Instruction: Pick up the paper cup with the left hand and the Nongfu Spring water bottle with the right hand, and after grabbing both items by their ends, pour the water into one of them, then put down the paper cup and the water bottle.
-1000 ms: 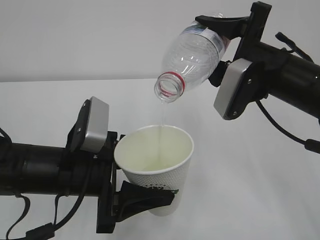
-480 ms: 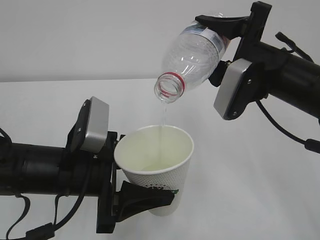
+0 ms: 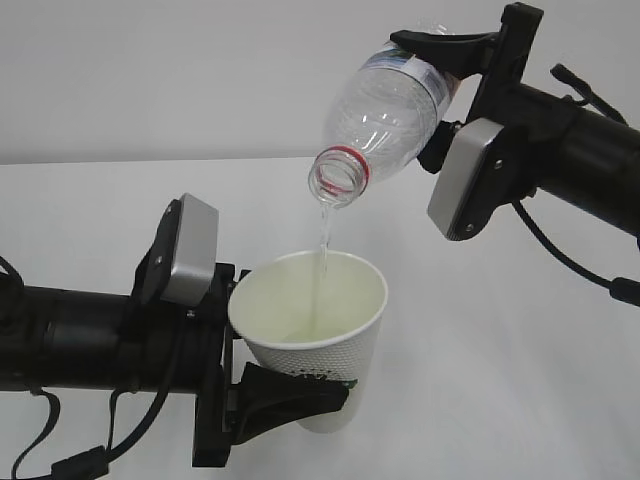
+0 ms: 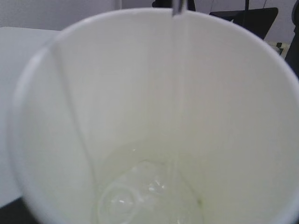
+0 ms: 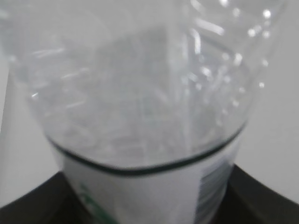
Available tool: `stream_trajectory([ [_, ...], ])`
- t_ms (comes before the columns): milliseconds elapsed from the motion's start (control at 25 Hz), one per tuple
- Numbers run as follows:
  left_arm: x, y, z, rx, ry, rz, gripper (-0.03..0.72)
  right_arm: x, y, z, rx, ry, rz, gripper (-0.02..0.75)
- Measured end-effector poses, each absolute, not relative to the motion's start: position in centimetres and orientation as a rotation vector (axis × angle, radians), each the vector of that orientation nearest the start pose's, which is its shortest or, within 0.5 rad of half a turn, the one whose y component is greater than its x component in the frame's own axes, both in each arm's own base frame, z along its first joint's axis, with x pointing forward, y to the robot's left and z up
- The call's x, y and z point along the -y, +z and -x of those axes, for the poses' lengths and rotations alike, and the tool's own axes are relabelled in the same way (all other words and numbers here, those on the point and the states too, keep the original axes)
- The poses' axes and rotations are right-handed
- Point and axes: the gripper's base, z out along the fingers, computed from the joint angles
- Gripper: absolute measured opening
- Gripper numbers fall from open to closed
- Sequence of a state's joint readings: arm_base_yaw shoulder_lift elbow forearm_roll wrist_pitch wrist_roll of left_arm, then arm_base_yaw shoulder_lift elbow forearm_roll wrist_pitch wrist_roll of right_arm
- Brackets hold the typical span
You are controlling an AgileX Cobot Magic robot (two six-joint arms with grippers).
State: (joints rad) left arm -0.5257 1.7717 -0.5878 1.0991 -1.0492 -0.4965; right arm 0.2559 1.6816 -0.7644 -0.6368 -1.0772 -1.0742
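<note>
The white paper cup (image 3: 318,325) is held upright above the table, and my left gripper (image 3: 300,348) is shut on its lower part. From the left wrist its cream inside (image 4: 131,102) fills the view, with a shallow bubbly pool of water (image 4: 149,198) at the bottom. The clear Nongfu Spring water bottle (image 3: 388,108) is tilted mouth-down over the cup. My right gripper (image 3: 432,95) is shut on its base end, and the right wrist view shows the bottle's wall (image 5: 140,88) and white label (image 5: 154,196). A thin stream of water (image 3: 322,235) falls into the cup.
A plain white table (image 3: 510,350) lies under both arms, with a pale wall behind. A dark chair-like shape (image 4: 247,21) shows past the cup's rim in the left wrist view.
The stream from the bottle's mouth looks a little thicker now. Neither arm, cup nor bottle has visibly moved.
</note>
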Motion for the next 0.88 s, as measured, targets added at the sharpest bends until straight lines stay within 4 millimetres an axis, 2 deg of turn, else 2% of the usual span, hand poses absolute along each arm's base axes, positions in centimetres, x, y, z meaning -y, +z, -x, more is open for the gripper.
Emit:
stream_trajectory([
  [880,20.22,15.52,-20.23,-1.470,-1.068,-1.325,0.528,-12.88,24.15,-31.01,-0.616,-0.561,1.322,0.470],
])
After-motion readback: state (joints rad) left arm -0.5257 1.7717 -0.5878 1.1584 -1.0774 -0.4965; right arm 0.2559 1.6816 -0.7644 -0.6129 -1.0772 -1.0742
